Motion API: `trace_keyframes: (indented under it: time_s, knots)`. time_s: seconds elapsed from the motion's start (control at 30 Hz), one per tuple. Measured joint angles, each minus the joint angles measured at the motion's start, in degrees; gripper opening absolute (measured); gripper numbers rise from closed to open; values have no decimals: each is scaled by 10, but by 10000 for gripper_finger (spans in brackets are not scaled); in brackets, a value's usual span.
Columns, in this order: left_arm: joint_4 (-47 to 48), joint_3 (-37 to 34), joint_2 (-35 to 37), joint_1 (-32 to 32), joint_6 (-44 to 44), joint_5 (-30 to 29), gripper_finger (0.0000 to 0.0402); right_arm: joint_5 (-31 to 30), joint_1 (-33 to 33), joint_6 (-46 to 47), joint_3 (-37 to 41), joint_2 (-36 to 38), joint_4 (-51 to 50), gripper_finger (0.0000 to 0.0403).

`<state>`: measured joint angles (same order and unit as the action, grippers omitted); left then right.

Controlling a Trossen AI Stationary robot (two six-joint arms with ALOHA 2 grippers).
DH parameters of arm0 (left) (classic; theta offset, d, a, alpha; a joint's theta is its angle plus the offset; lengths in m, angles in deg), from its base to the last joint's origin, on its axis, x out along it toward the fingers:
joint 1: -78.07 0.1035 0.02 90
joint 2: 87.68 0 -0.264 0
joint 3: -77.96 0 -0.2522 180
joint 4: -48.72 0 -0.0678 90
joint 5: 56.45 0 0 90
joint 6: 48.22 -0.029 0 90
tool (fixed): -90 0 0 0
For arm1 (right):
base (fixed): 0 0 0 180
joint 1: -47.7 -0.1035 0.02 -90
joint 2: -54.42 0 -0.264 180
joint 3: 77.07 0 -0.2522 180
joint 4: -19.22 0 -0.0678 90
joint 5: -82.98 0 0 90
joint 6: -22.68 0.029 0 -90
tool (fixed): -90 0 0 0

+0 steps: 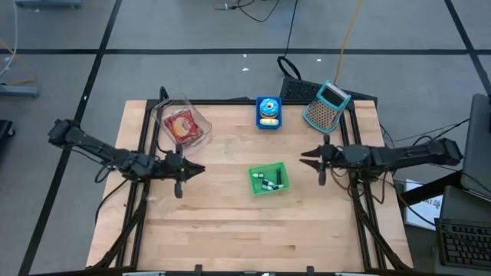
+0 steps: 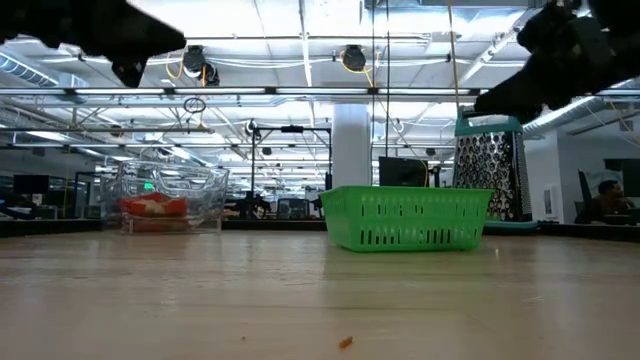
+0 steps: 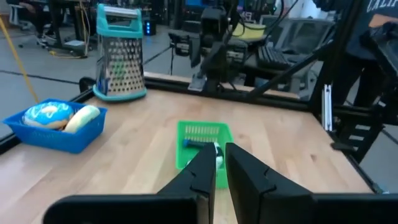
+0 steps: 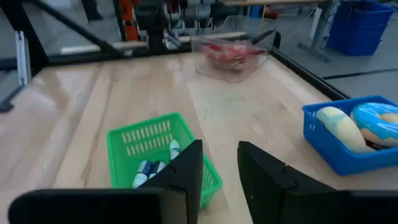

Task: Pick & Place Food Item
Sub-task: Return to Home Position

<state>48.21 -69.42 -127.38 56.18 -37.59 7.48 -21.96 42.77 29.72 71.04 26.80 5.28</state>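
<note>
A clear plastic tub with a red food item stands at the far left of the table. A blue basket at the far middle holds a blue-iced doughnut and a pale banana-like piece. Near the table's middle sits a green basket with small items. My left gripper hovers level at the left side, shut and holding nothing. My right gripper hovers level at the right side, open with nothing between its fingers. Both point at the green basket from apart.
A teal-topped metal grater stands at the far right corner, beside the blue basket. The near half of the wooden table is bare wood. Black frame rails run along the table's left and right edges.
</note>
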Motion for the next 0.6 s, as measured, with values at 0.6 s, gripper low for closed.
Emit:
trace_keyframes:
  time_s: [0.6]
  knots:
    - [-96, -160, 136, 0, -6, -1, 37, 0, 0, 10, 104, 261, -46, 87]
